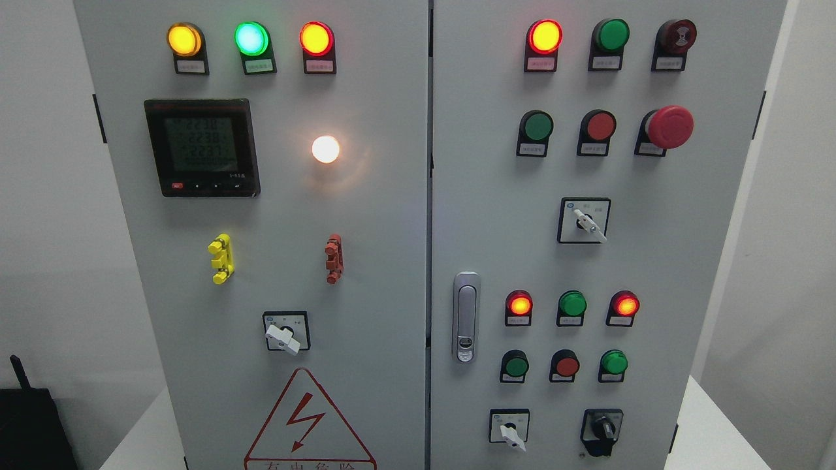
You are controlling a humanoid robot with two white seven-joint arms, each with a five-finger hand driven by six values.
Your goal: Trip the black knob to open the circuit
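The black knob (pixel 602 429) is a rotary switch on a black plate at the lower right of the right cabinet door (pixel 659 261). Its handle points straight down. To its left sits a white-handled rotary switch (pixel 511 432). Neither of my hands nor any arm shows in the head view.
The grey cabinet fills the view. Lit indicator lamps (pixel 545 36), push buttons, a red mushroom stop button (pixel 669 126) and a white selector (pixel 586 223) cover the right door. A silver door latch (pixel 465 316) sits by the seam. The left door carries a meter (pixel 202 147).
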